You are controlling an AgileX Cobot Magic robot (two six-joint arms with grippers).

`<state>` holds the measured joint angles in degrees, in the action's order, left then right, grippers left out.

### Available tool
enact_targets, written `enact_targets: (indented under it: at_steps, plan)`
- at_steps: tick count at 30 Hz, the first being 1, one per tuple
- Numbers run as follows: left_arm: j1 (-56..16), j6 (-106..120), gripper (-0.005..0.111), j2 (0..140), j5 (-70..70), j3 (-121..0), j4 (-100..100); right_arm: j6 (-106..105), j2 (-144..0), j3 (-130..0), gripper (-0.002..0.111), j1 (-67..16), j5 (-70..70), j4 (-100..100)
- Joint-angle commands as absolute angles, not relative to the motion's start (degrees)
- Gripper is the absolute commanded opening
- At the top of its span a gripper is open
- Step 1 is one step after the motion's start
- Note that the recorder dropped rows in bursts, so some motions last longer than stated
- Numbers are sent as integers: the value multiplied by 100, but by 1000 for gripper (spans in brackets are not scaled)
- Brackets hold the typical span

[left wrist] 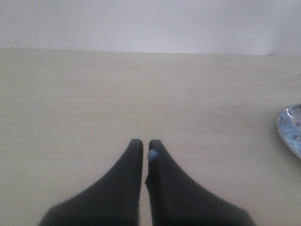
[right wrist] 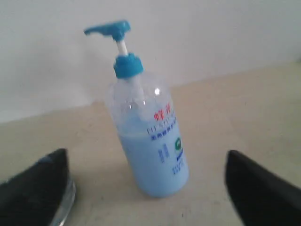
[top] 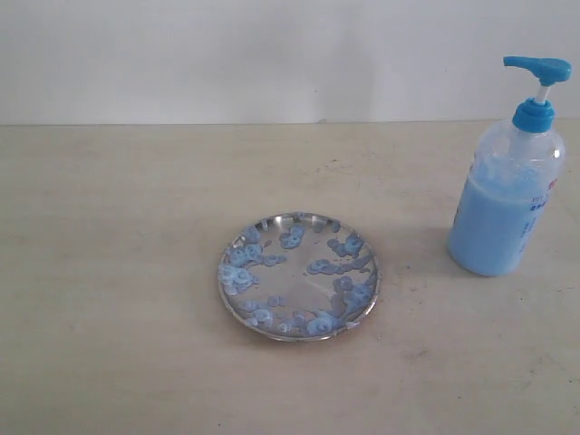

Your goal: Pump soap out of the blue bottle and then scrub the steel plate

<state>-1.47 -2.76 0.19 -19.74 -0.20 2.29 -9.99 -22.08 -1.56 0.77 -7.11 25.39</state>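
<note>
The steel plate [top: 299, 276] lies in the middle of the table, dotted with printed blue roses. The blue bottle [top: 509, 195] stands upright at the right, holding pale blue liquid. Neither gripper shows in the exterior view. My left gripper [left wrist: 145, 147] is shut above bare table, with a small blue smear on one fingertip [left wrist: 153, 154]; the plate's rim [left wrist: 290, 128] shows at the frame's edge. My right gripper [right wrist: 148, 162] is open wide, the bottle [right wrist: 149, 134] standing between and beyond its fingers, untouched. A bit of the plate's rim [right wrist: 66, 202] peeks beside one finger.
A pale wall [top: 272, 54] runs behind the beige tabletop [top: 109, 272]. Nothing else stands on the table in these views.
</note>
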Motion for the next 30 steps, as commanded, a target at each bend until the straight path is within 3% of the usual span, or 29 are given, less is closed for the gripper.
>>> enact_targets:
  at_steps: [1,7,11,30]
  plan:
    - [-187,-245,4,0,-1929,0,240,-1314,-4029,-439,104,-446,-1534,2136]
    - [-187,-245,4,0,-1929,0,240,-3216,-6369,-1198,104,-795,-2739,1401]
    - [-187,-245,4,0,-1929,0,240,-3404,-7503,-1616,104,-795,-3463,1401]
    - [-187,-245,4,0,-1929,0,240,-2958,-10601,-3043,104,-795,-5753,1724]
